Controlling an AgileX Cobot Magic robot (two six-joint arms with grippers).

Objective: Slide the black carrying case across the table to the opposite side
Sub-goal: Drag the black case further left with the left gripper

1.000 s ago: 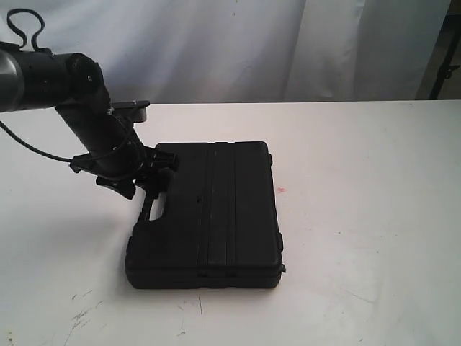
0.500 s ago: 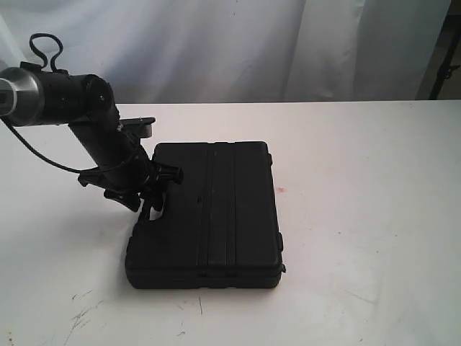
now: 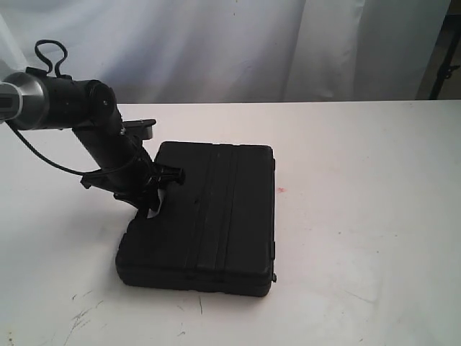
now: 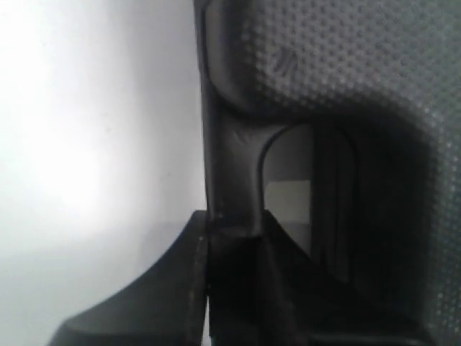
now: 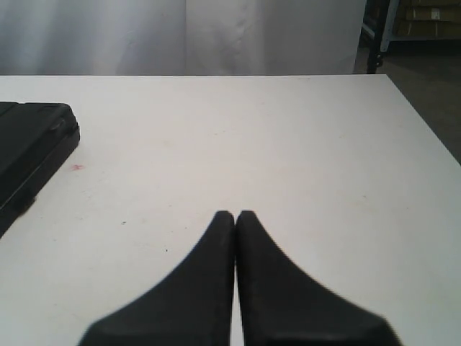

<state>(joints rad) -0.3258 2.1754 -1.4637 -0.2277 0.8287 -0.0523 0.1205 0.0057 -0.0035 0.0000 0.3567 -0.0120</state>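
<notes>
The black carrying case (image 3: 209, 216) lies flat on the white table (image 3: 360, 166), left of the middle, a little askew. My left gripper (image 3: 153, 196) reaches down at the case's left edge and is shut on its handle (image 3: 148, 210). Close up in the left wrist view, the handle bar (image 4: 232, 166) runs between the two dark fingers (image 4: 180, 288) of the left gripper (image 4: 234, 222), beside the dotted lid (image 4: 346, 65). My right gripper (image 5: 235, 215) is shut on nothing, well above bare table (image 5: 288, 137), with the case's corner (image 5: 32, 140) well off to one side. The exterior view does not show the right gripper.
A tiny red spot (image 3: 282, 190) marks the table just right of the case. Dark scratches (image 3: 83, 316) lie near the front left. A white curtain (image 3: 238, 43) hangs behind the table's far edge. The table's right-hand edge (image 5: 425, 122) shows in the right wrist view.
The case has turned slightly: its near end swung left and its far right corner shifted right. The left arm leaned in a little, still at the handle.
</notes>
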